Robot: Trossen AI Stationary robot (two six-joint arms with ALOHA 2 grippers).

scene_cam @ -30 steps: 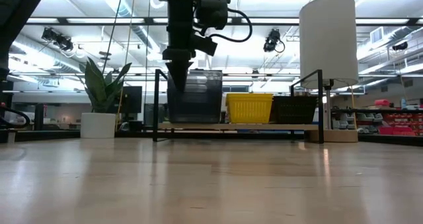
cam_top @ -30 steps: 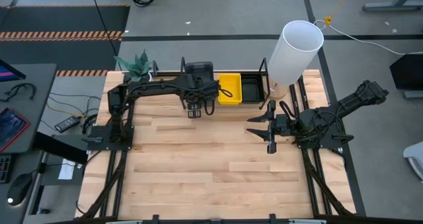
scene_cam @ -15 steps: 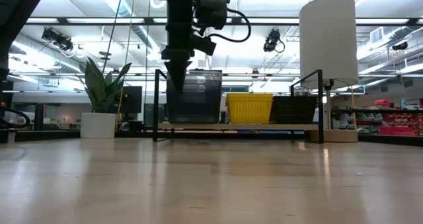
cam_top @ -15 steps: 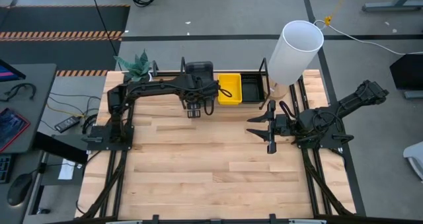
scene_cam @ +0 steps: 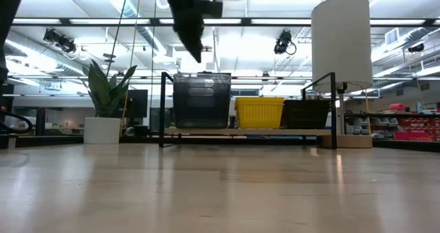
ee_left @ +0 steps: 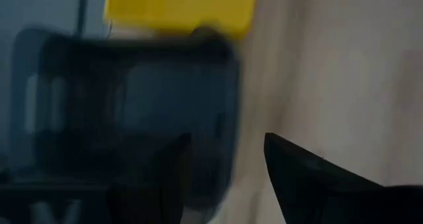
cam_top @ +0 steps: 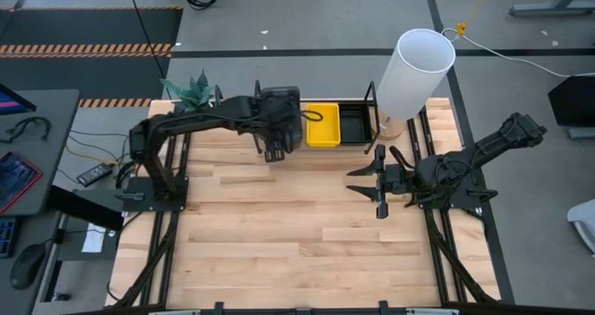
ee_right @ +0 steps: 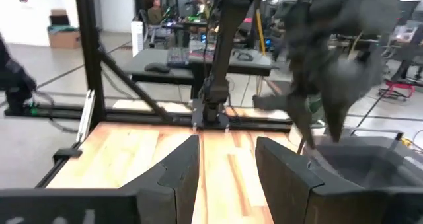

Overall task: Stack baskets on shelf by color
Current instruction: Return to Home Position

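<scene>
A stack of smoky grey baskets (scene_cam: 201, 100) stands on the left end of the black rod shelf (scene_cam: 162, 109). Beside it are the yellow baskets (scene_cam: 260, 113) and the black baskets (scene_cam: 306, 113). From above, the yellow baskets (cam_top: 323, 125) and black baskets (cam_top: 353, 123) show, while the left arm hides the grey ones. My left gripper (scene_cam: 198, 53) hangs open above the grey stack's near left edge and touches nothing. Its wrist view shows the grey basket (ee_left: 125, 118) below its fingers (ee_left: 310, 178). My right gripper (cam_top: 376, 180) waits open over the table, right of centre.
A tall white cylinder (cam_top: 414, 73) stands by the shelf's right end, close to the right arm. A potted plant (cam_top: 191, 92) sits at the table's far left corner. Bare wooden tabletop (cam_top: 297, 231) stretches from the shelf to the near edge.
My left gripper has risen from the rim of the grey basket stack to well above it, and the left arm has drawn its elbow back toward the left. The grey stack stays on the shelf where it was. The right arm has moved only slightly.
</scene>
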